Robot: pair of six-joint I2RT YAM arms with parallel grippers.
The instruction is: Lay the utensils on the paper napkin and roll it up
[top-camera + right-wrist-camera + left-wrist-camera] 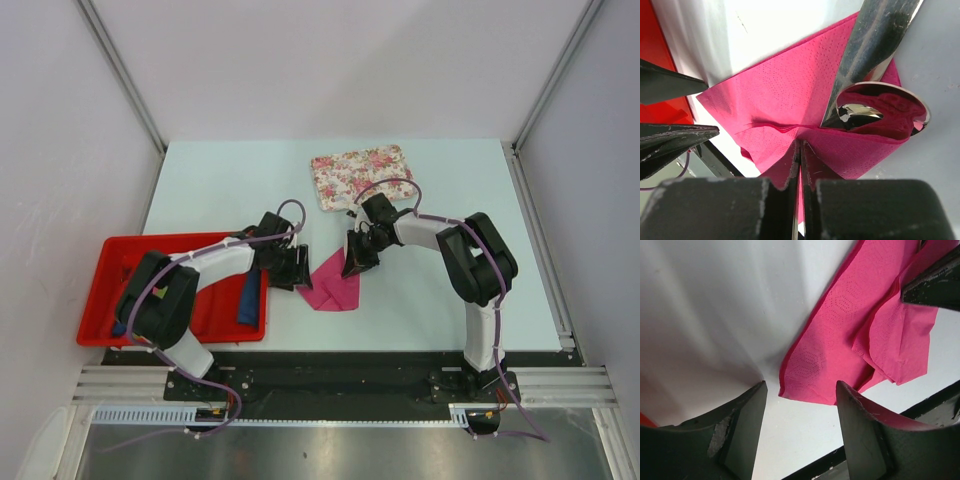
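Paper napkin: six o'clock on surface, one fold raised.
Utensils: lying on it, toward one o'clock.
My right fingers: pinched shut on that fold.
My left fingers: wide, empty, at its nine o'clock.
Risk: a hard tug may tear paper or spill utensils.

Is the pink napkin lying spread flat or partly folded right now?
Partly folded: the paper napkin has a flap doubled over itself, with a raised crease across it.
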